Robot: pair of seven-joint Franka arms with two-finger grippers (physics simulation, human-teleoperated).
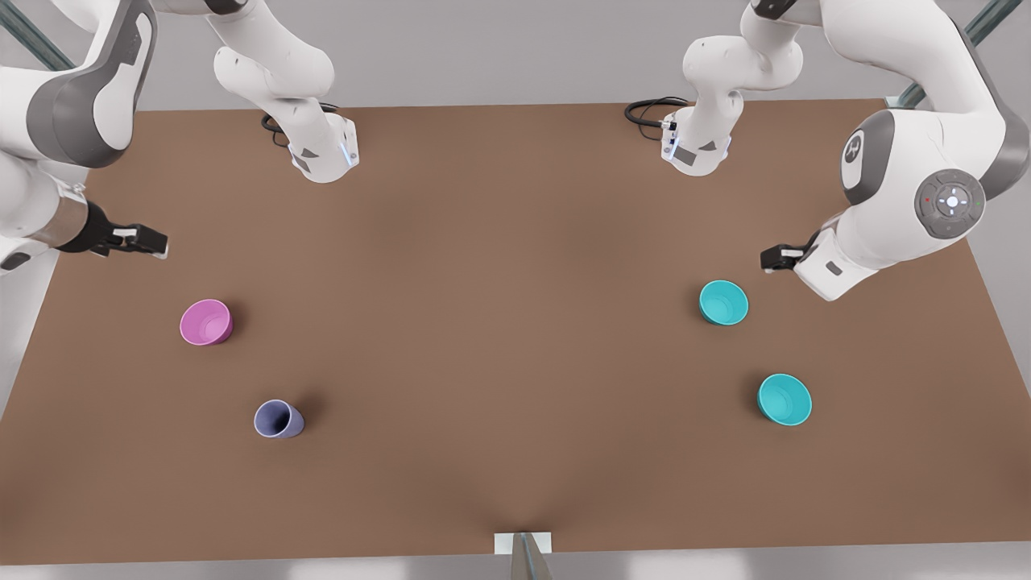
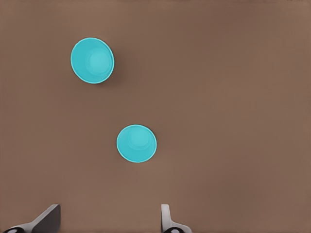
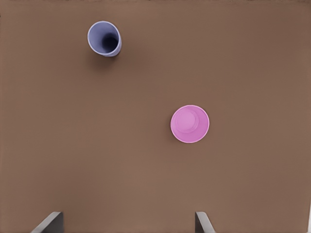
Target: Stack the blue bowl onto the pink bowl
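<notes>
Blue bowl [image 1: 723,303] sits just beside left gripper [image 1: 772,258] — untouched, upright

Two blue bowls [image 2: 136,143] [image 2: 92,60]; open left pincer [image 2: 109,221]

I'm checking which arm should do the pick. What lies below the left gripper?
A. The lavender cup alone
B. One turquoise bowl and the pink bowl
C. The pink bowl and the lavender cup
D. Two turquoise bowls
D: the left wrist view looks past the open left gripper onto two turquoise bowls on the brown table.
</notes>
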